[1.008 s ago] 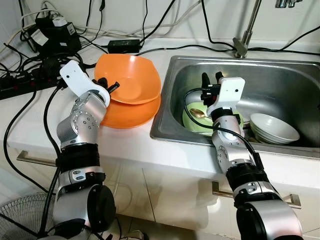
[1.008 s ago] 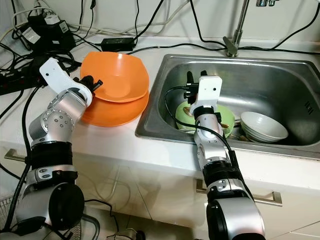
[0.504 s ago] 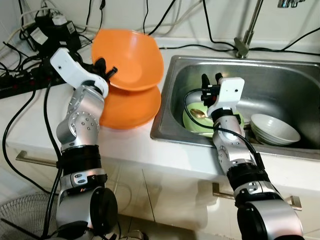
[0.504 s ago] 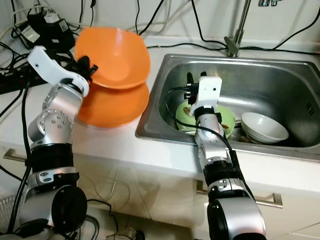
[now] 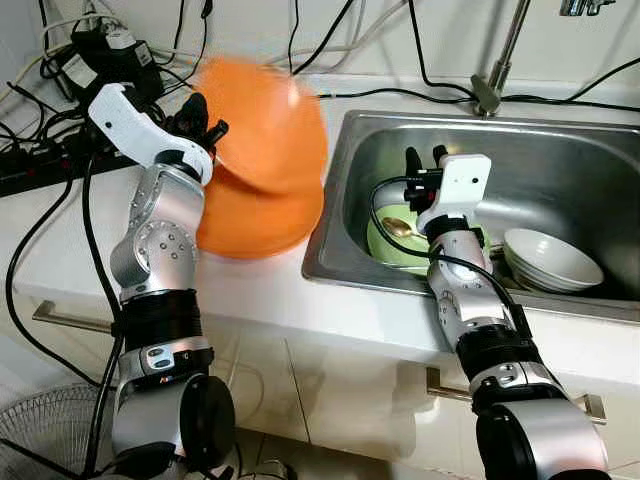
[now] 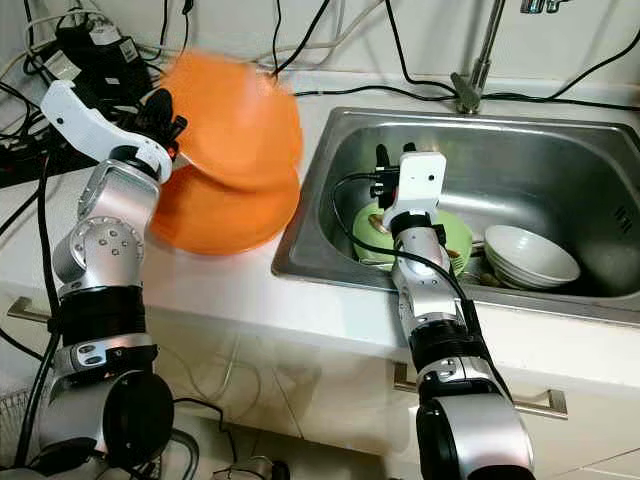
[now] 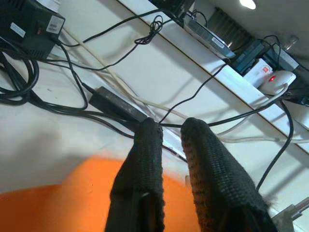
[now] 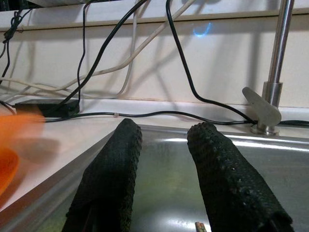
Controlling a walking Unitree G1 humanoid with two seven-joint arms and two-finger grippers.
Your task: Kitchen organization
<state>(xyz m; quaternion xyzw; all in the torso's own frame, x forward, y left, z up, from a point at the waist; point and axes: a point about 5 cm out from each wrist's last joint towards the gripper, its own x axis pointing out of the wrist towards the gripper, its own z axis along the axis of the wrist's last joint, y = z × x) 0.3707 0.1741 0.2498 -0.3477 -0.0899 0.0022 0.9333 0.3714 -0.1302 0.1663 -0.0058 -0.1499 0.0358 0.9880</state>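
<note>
The white tabletop (image 5: 260,290) runs under both arms, with the stainless steel sink (image 5: 560,150) sunk into it around the right gripper (image 5: 425,160). That gripper hangs released, fingers apart, just above a pale green bowl (image 5: 385,245) holding a metal spoon (image 5: 398,227); a stack of white ribbed bowls (image 5: 550,258) sits beside it. Left of the sink, the left gripper (image 5: 200,118) is clenched on the rim of a large orange plastic bowl (image 5: 275,125), tilted steeply and blurred, lifted above a second orange bowl (image 5: 255,215) resting on the tabletop. Black cables (image 5: 60,150) tangle behind that gripper.
</note>
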